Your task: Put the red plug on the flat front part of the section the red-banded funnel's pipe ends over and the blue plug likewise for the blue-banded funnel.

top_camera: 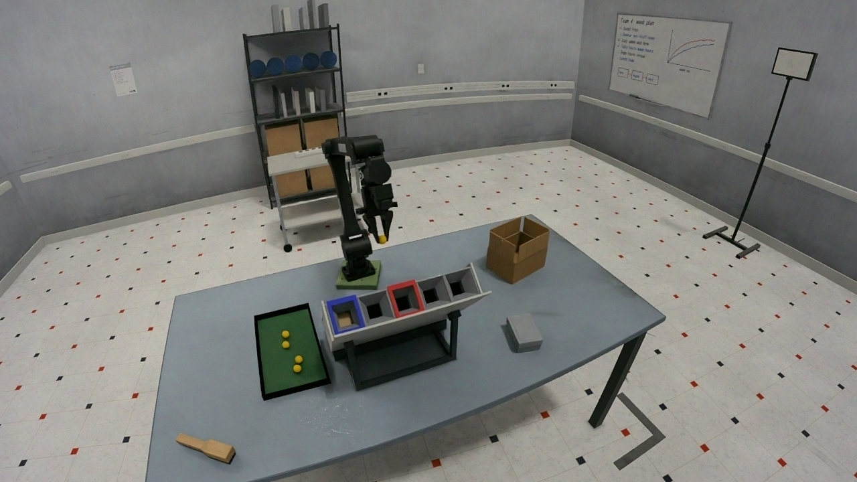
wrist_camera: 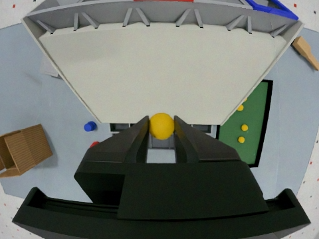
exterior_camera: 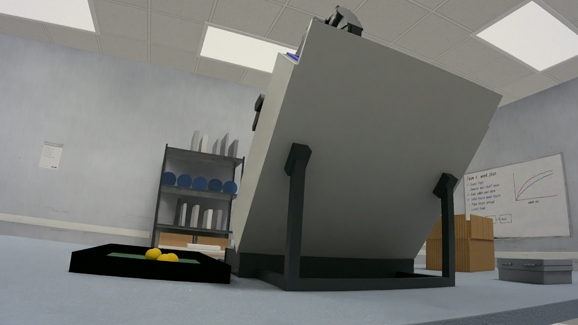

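My gripper (top_camera: 381, 237) is shut on a yellow marble (wrist_camera: 161, 125) and hangs high above the table's far side, behind the funnel rack (top_camera: 404, 302). The rack has a blue-banded funnel (top_camera: 346, 311) at its left end and a red-banded funnel (top_camera: 405, 297) in the middle. In the wrist view the white cover (wrist_camera: 163, 71) hides the pipes. A blue plug (wrist_camera: 90, 126) and a red plug (wrist_camera: 94, 144) stand on the table beside the rack's low end; the red plug is partly hidden by my gripper. Several yellow marbles (top_camera: 291, 351) lie in the green tray (top_camera: 290, 349).
A cardboard box (top_camera: 517, 248) stands at the table's far right. A grey case (top_camera: 523, 333) lies to the right of the rack. A wooden brush (top_camera: 205, 447) lies near the front left edge. The arm's base (top_camera: 357, 272) sits behind the rack.
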Robot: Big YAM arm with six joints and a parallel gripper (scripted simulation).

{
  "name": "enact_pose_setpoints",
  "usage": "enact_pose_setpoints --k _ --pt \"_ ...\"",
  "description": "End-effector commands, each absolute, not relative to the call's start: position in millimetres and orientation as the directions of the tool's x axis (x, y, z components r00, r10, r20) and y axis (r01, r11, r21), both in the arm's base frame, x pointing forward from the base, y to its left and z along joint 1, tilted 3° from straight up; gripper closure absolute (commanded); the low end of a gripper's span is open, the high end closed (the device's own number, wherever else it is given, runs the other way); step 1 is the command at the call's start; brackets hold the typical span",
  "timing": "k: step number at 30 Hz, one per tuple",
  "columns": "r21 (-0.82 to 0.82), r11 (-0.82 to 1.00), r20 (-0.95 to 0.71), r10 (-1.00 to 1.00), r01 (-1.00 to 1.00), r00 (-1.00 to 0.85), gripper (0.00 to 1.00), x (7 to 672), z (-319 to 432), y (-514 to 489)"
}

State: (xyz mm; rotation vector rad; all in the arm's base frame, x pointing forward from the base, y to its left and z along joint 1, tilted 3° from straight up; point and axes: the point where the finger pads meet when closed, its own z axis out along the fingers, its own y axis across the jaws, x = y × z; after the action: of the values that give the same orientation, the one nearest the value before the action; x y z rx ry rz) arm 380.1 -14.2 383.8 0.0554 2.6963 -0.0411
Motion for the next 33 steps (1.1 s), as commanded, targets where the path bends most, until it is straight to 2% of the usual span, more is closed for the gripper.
enact_pose_setpoints --k 1,3,18,33 --pt "-0.017 0.998 -0.476 0.043 0.059 -0.878 1.0 390 414 -16" --pt "-0.017 0.998 -0.476 0.043 0.059 -0.878 1.0 390 414 -16" --pt "-0.02 0.999 -0.447 0.033 0.047 -0.894 1.0 530 408 -24" --pt "-0.017 0.998 -0.474 0.041 0.056 -0.879 1.0 549 411 -24"
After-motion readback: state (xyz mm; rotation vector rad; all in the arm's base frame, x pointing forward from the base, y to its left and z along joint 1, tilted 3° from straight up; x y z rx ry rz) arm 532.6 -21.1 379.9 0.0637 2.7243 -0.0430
